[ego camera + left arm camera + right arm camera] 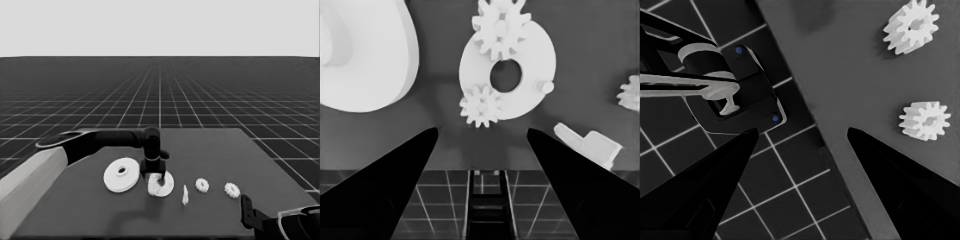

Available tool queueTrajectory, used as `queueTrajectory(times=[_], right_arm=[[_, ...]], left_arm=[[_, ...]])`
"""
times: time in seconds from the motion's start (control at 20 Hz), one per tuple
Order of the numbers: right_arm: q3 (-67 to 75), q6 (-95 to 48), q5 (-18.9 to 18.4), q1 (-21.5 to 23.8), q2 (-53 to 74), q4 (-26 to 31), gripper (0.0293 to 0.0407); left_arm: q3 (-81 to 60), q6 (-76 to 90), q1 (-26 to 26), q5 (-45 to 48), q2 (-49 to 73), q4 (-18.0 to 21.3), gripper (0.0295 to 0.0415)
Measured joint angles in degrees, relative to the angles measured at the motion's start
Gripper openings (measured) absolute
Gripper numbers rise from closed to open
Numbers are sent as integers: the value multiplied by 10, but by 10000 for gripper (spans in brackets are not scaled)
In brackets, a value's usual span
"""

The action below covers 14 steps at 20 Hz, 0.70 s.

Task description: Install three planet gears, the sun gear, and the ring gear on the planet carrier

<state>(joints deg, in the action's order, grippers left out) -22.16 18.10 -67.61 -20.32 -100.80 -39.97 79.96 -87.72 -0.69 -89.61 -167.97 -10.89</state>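
Jaws of my left gripper (pixel 156 176) gape empty above the smaller white round part (pixel 520 75), two small white toothed gears (pixel 481 105) on it; right gripper (pixel 802 145) parked open.

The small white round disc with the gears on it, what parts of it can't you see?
- Head view: left end effector stands before the smaller white round disc, hiding its hole and gears.
- Left wrist view: upper white toothed gear cut off by the picture's edge; the disc's third peg is bare.
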Motion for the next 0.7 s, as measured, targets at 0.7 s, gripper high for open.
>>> queueTrajectory(times=[0.7], right_arm=[[-384,494,-186,201,-351,265,387]], left_arm=[[-560,1077,203,508,674,-69,385]])
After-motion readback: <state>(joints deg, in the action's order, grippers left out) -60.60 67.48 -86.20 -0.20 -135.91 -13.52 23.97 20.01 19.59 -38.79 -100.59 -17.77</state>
